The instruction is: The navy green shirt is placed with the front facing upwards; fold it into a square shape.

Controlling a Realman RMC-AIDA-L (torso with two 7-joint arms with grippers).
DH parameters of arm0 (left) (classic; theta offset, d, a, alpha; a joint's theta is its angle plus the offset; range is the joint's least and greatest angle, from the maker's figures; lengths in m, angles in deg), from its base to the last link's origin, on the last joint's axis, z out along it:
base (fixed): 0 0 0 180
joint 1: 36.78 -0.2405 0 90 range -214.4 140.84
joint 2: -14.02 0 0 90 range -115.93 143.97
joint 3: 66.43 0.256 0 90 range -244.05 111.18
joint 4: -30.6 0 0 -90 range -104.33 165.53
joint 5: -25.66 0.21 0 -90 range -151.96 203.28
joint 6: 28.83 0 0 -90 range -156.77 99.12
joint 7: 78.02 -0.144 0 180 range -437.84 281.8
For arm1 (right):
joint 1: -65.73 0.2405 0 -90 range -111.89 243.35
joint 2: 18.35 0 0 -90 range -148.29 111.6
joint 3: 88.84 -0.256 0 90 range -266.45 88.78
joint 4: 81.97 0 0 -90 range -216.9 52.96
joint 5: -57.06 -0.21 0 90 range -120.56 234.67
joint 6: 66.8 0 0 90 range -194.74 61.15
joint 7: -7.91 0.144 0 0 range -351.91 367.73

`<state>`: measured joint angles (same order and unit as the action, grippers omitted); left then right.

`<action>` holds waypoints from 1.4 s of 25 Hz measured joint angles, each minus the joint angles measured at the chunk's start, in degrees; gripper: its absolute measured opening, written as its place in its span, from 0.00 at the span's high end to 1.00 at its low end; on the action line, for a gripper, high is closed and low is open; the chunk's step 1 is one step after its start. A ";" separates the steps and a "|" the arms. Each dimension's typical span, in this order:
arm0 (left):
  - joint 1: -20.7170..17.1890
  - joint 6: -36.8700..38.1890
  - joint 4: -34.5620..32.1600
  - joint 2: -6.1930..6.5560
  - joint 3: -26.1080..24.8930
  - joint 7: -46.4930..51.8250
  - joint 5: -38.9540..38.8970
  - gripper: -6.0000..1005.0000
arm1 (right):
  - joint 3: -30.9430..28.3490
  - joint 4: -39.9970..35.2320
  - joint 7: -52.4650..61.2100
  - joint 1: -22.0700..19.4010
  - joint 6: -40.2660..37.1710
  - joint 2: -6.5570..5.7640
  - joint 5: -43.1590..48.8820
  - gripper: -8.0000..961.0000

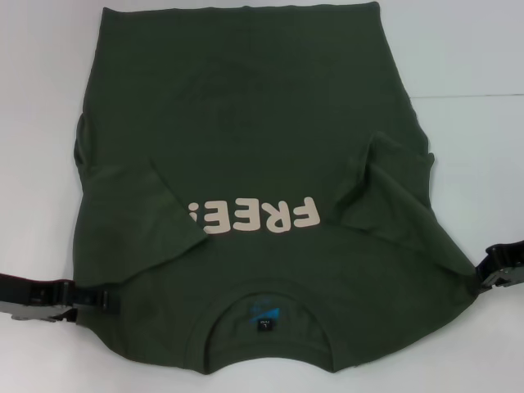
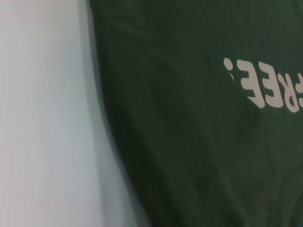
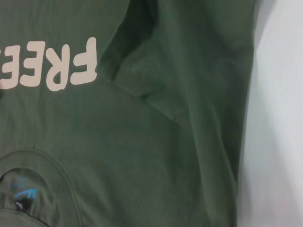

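Item: dark olive-green cotton T-shirt (image 1: 246, 147) with cream "FREE!" print, front up on white table (image 1: 475, 49), both sleeves folded inward, lengthwise folds outstanding; my left claw (image 1: 102, 299) and right claw (image 1: 477, 281) at its collar-end corners, left open, right closed on the cloth.

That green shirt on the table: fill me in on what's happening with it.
The robot is partway through folding the green shirt, which lies print-up on the white table with its collar nearest the robot. Both sleeves are already folded in over the body, the left one covering the edge of the cream "FREE!" print. The left gripper and the right gripper sit at the shirt's near corners by the shoulders.
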<state>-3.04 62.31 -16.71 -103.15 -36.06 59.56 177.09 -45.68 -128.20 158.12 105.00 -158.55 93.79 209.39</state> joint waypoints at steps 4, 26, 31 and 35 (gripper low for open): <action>0.09 -0.22 -0.55 -0.15 1.34 -0.21 0.09 0.25 | 0.00 0.00 0.00 0.17 0.00 -0.10 -0.03 0.96; -0.05 -1.02 -1.65 -0.43 2.09 -1.18 -0.27 0.93 | 0.10 0.10 -0.09 0.36 -0.17 -0.17 -0.02 0.96; -0.04 -0.20 -1.64 -0.37 1.74 -1.51 -0.44 0.95 | -0.01 0.10 -0.69 0.44 -0.25 -0.17 -0.02 0.96; -0.05 1.13 -1.67 -0.09 1.36 -1.66 -1.86 0.96 | -0.08 -0.04 -1.31 0.43 -1.41 -0.24 -0.02 0.96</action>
<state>-3.09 63.44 -18.37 -103.24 -34.71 57.90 175.24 -45.76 -128.24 156.81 105.44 -159.96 93.54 209.37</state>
